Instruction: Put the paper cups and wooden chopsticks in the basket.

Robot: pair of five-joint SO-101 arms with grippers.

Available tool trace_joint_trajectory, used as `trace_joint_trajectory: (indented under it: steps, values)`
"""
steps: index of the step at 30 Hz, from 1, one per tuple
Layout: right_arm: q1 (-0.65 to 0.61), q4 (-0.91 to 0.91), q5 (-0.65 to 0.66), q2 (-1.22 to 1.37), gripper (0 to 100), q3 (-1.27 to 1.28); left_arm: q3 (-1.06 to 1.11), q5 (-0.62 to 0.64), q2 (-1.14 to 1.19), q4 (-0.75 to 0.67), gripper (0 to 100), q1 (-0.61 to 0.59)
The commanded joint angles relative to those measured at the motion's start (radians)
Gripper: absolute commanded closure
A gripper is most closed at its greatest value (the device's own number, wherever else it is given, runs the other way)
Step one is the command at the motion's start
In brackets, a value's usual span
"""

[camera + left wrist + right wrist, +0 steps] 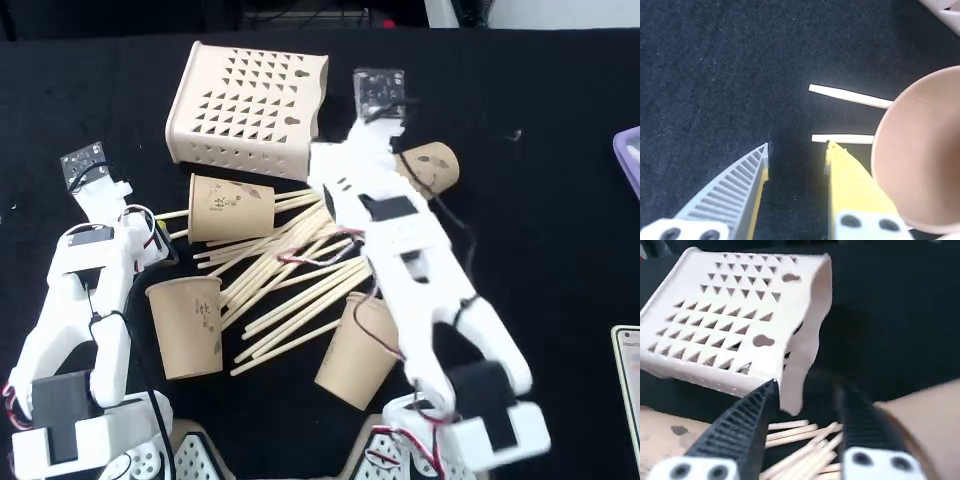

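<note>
Currently left gripper parted, empty, beside a paper cup centre-left; right gripper parted, empty, facing tipped basket upper centre; chopsticks scattered mid-frame.

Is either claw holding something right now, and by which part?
Nothing is held. The left gripper is open over the table beside a paper cup. The right gripper is open by the rim of the basket, with nothing between its fingers.

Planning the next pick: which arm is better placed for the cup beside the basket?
Probably left: the left gripper, open, sits at the rim of that cup; the right gripper faces the basket instead.
</note>
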Motion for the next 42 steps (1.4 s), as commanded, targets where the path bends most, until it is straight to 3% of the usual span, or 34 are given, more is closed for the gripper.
trace_joint_trajectory:
  steps: [1,6,12,19,24,29,31,38,42]
  values:
    - [-0.051,0.144,-0.064,0.058,74.7,-0.170,-0.013,0.000,-0.005,-0.011,82,0.010]
    - [-0.069,0.264,0.054,0.143,77.3,-0.275,-0.130,0.006,-0.044,0.006,81,-0.031]
    - [-0.071,0.262,0.060,0.168,77.3,-0.278,-0.585,0.002,0.048,0.150,81,-0.058]
    - [-0.071,0.181,0.066,0.166,77.3,-0.222,-1.405,-0.005,0.577,0.497,78,0.079]
    - [-0.071,0.180,0.066,0.166,77.3,-0.213,-2.043,-0.143,0.991,0.761,78,0.147]
    - [-0.071,0.180,0.066,0.168,77.3,-0.213,-2.531,-0.170,1.344,0.825,78,0.133]
    - [-0.071,0.180,0.068,0.168,77.3,-0.211,-2.503,-0.164,1.416,0.763,78,0.111]
    - [-0.069,0.180,0.068,0.168,77.3,-0.214,-2.497,-0.077,1.425,0.756,78,0.067]
    - [-0.069,0.180,0.068,0.168,77.3,-0.214,-2.497,-0.095,1.425,0.835,80,0.107]
